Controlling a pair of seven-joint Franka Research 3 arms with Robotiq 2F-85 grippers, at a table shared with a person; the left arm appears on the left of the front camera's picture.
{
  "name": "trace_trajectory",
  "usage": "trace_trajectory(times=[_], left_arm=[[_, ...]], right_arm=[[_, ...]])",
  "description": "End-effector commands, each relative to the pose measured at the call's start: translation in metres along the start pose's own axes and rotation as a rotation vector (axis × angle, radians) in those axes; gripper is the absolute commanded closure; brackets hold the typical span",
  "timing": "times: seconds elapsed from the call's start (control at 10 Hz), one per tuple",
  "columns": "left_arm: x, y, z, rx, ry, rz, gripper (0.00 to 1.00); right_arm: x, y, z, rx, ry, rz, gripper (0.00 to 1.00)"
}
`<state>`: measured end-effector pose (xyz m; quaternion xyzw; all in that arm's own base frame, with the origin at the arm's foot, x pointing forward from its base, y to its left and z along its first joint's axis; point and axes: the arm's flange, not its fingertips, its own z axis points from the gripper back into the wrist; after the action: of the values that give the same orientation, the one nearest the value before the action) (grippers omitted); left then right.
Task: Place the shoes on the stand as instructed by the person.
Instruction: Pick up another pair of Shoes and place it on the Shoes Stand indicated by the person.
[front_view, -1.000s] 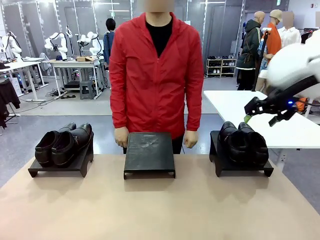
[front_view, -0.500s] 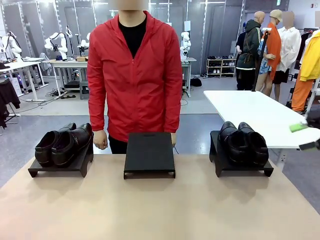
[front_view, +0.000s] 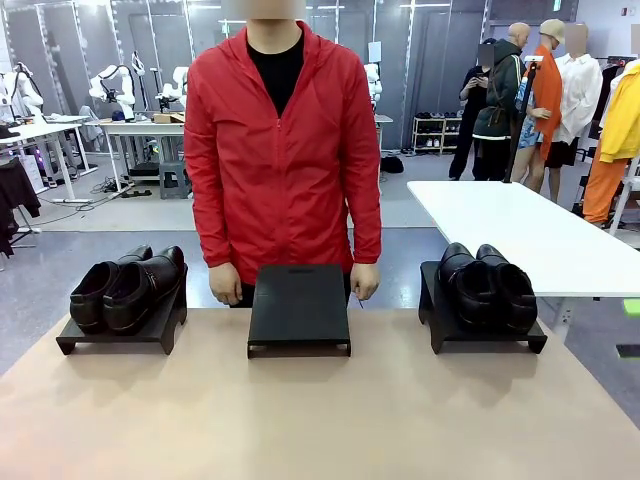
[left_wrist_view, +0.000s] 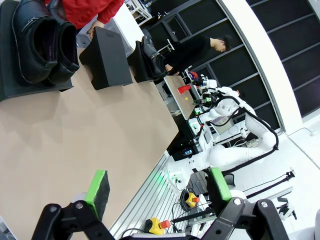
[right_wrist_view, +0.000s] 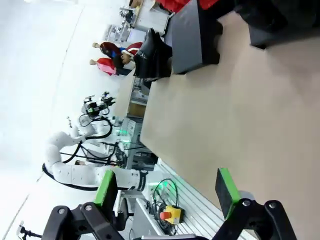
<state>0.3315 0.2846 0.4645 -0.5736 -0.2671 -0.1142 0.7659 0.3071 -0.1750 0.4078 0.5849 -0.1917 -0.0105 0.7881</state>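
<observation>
Two pairs of glossy black shoes rest on low black stands. The strapped pair is at the left, the plainer pair at the right. The middle stand is bare. The person in the red jacket stands behind it, one hand at each side. In the left wrist view my left gripper hangs open off the table's near side, far from the strapped pair. My right gripper is open too, off the table's edge, with the middle stand ahead. One of its green pads peeks in at the front view's right edge.
The tan table is bare in front of the stands. A white table stands at the back right, with other people behind it. Cables and a yellow emergency-stop box lie on the robot's metal base beside the table edge.
My right arm has pulled back to the right, almost out of the front view. The person stepped left, then back behind the middle stand, hands now beside it.
</observation>
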Motion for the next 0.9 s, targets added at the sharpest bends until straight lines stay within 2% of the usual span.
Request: trace_trajectory(times=[0.0, 0.4, 0.8], left_arm=[[-0.002, -0.003, -0.002, -0.005, -0.014, -0.017, 0.0], [-0.002, -0.003, -0.002, -0.005, -0.014, -0.017, 0.0], [-0.002, -0.003, -0.002, -0.005, -0.014, -0.017, 0.0]], right_arm=[[-0.002, -0.014, 0.003, 0.035, -0.001, -0.03, 0.0], [-0.015, -0.021, 0.014, 0.063, -0.007, -0.063, 0.0], [-0.053, -0.03, 0.038, 0.046, -0.067, -0.097, 0.0]])
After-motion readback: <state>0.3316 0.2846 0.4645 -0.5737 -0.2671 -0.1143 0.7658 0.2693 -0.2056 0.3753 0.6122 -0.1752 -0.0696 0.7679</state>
